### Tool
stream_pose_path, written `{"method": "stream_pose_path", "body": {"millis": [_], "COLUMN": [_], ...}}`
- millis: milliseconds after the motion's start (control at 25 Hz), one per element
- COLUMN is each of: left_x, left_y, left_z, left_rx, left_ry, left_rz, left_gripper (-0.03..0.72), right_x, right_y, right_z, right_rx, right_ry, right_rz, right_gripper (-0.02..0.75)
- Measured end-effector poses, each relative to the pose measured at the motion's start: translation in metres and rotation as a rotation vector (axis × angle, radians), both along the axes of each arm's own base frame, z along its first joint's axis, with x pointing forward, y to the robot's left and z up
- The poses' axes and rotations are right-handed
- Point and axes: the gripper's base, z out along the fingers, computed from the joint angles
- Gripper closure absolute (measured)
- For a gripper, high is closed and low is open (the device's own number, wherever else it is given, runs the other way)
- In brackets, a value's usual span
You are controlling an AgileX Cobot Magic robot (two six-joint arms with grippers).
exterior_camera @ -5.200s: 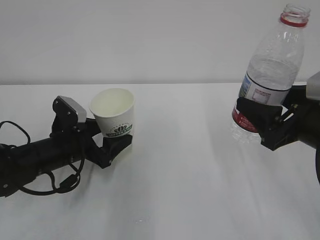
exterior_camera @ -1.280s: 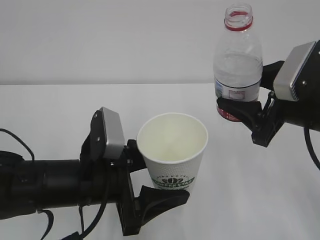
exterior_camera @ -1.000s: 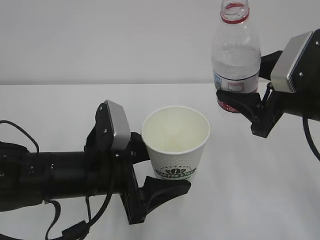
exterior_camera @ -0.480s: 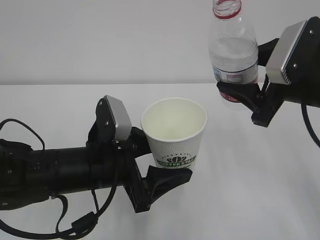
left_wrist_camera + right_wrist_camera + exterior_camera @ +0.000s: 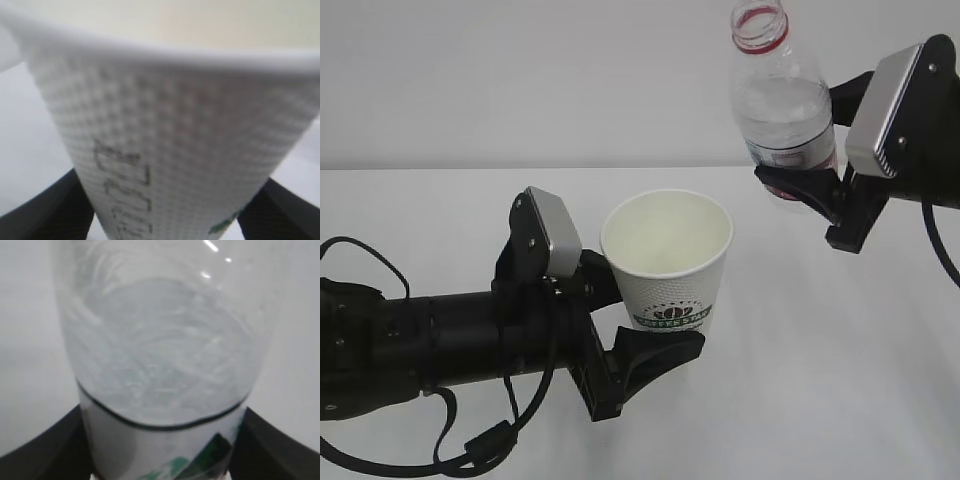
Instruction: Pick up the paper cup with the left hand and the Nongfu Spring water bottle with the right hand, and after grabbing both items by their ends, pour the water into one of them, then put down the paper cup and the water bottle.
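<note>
**Bottle poised above cup, pour not yet begun**

Above the white table [image 5: 800,400], the left hand [image 5: 635,335] holds the paper cup [image 5: 667,262] near its base, its jaws spread fairly wide and closed against the cup's lower wall, mouth up and empty. Up and to the right, the right hand [image 5: 810,185] grips the water bottle [image 5: 782,105] around its lower part, jaws likewise set wide on the body. The bottle has no cap, leans slightly left, and holds water [image 5: 160,355] well below the neck. Its mouth sits higher than the cup's rim and to the right of it, not over the opening.

Risks, as I judge them: tipping from here would send the stream past the cup's right edge onto the table, because the neck is off-centre. A fast tilt could make the water gulp and splash. The thin cup, pinched low, might buckle or rock as it fills.

Compared with several seconds ago, the bottle has risen, drifted left and begun to lean, while the cup has also risen and moved closer to it.
</note>
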Motion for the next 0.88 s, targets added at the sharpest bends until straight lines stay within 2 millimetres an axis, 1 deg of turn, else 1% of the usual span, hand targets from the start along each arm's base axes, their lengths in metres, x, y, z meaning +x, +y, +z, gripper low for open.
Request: {"method": "stream_pose_path", "body": {"millis": [440,680,880], "left_x": [0.0000,0.0000,0.0000], "left_y": [0.0000,0.0000,-0.0001], "left_z": [0.0001,0.0001,0.0003], "left_rx": [0.002,0.012,0.011], "left_ry": [-0.011,-0.038,-0.042], "left_rz": [-0.002,-0.009,-0.010], "left_gripper": [0.090,0.090,0.092], "right_x": [0.0010,0.0012,0.0032], "right_y": [-0.0021,-0.0027,-0.0030], "right_z": [-0.0023,-0.0029,0.0038], "right_rx": [-0.095,-0.112,-0.131], "right_ry": [-0.047,-0.053,-0.079], "right_rz": [0.002,0.001,0.001], "right_gripper": [0.210,0.210,0.210]}}
